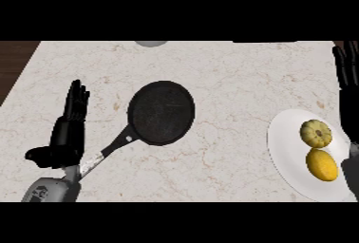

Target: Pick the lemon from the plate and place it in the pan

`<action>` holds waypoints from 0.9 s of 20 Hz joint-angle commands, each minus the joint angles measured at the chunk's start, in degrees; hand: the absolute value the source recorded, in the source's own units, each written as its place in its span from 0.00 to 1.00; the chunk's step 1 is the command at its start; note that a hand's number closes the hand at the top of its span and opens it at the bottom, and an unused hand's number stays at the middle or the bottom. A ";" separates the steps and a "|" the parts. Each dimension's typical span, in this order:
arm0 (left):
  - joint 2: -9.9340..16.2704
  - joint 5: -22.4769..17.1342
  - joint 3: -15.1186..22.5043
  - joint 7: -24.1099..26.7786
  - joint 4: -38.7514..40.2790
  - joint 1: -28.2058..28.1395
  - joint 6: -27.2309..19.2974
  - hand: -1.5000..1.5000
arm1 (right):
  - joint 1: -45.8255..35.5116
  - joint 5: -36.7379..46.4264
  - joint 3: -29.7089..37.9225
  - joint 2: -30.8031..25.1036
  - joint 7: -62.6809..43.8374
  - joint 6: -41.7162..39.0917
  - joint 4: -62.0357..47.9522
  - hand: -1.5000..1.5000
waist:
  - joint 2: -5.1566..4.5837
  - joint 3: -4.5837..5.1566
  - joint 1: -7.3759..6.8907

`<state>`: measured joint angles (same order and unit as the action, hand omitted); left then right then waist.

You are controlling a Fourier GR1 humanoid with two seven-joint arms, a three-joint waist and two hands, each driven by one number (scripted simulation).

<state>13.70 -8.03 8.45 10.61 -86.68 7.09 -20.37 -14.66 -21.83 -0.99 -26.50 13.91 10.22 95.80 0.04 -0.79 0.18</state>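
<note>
so the counter [231, 71] is a pale marble-looking top with thin brownish veins, and a strip of dark wood shows along its left edge. sitting roughly in the middle is a black frying pan [163, 111], round and dark inside, with its handle [105, 154] running down and to the left, black near the pan and going silvery toward the end. nothing is in the pan.

over on the right there's a white plate [288, 142], partly cut off by the edge of the view. two yellow things are on it. the lower one is the lemon [322, 164], smooth and oval, still on the plate. just above it, near but not quite touching as far as i can tell, is a paler yellow ribbed thing that looks like a small squash [316, 133].

the left hand [69, 128] is on the left side of the counter, fingers straight and pointing up the view, thumb sticking out to the left, so it's open and holding nothing. the end of the pan handle sits right next to its wrist.

the right hand [345, 71] is along the far right edge, fingers straight and pointing up, open as well, not gripping anything. its forearm runs down past the right rim of the plate, right beside the lemon.

there's also a bit of something pale grey and rounded [151, 43] peeking in at the top edge of the counter, can't tell what it is.
</note>
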 commanded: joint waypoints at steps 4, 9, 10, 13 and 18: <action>7.01 4.01 1.71 -6.81 2.36 -4.94 2.81 0.50 | 5.12 -6.76 11.96 0.41 -6.56 6.38 -8.69 0.00 | -0.32 0.60 0.20; 9.42 4.22 1.76 -9.30 4.16 -8.83 3.98 0.50 | 18.44 -2.26 18.66 -0.69 -14.51 20.73 -20.08 0.00 | -0.67 0.62 4.75; 10.18 3.89 1.64 -9.93 3.77 -10.44 4.55 0.50 | 20.76 -4.01 19.41 0.32 -16.71 21.36 -19.10 0.00 | 0.18 0.75 4.19; 10.68 4.50 3.49 -12.21 1.05 -10.92 5.79 0.50 | 29.83 -0.22 15.66 -3.24 -23.20 21.07 -15.07 0.00 | 0.38 0.95 2.35; 12.68 3.18 2.35 -15.65 -1.90 -10.12 7.92 0.50 | 39.90 6.16 11.21 -15.06 -30.31 14.04 -5.81 0.00 | 0.22 0.99 1.19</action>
<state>24.77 -3.89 11.29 -2.73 -86.79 -2.89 -14.42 17.75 -19.23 12.41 -36.35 -11.18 25.87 84.56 0.16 0.12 1.98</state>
